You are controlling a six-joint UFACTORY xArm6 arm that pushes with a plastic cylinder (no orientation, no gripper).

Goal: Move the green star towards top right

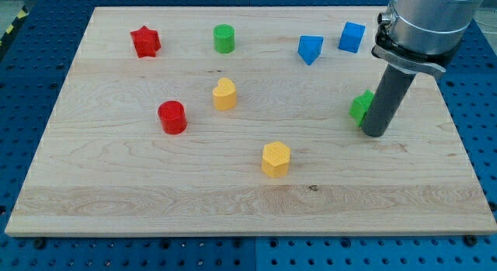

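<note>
The green star [359, 106] lies on the right part of the wooden board [116, 193], partly hidden behind my rod. My tip [373, 133] rests on the board just to the right of and below the star, touching or nearly touching it. Only the star's left part shows.
A blue cube [352, 37] and a blue triangular block [310, 49] lie above the star near the view's top. A green cylinder [224, 39], red star [145, 42], red cylinder [172, 117], a yellow block [224, 94] and a yellow hexagon [276, 159] lie to the left.
</note>
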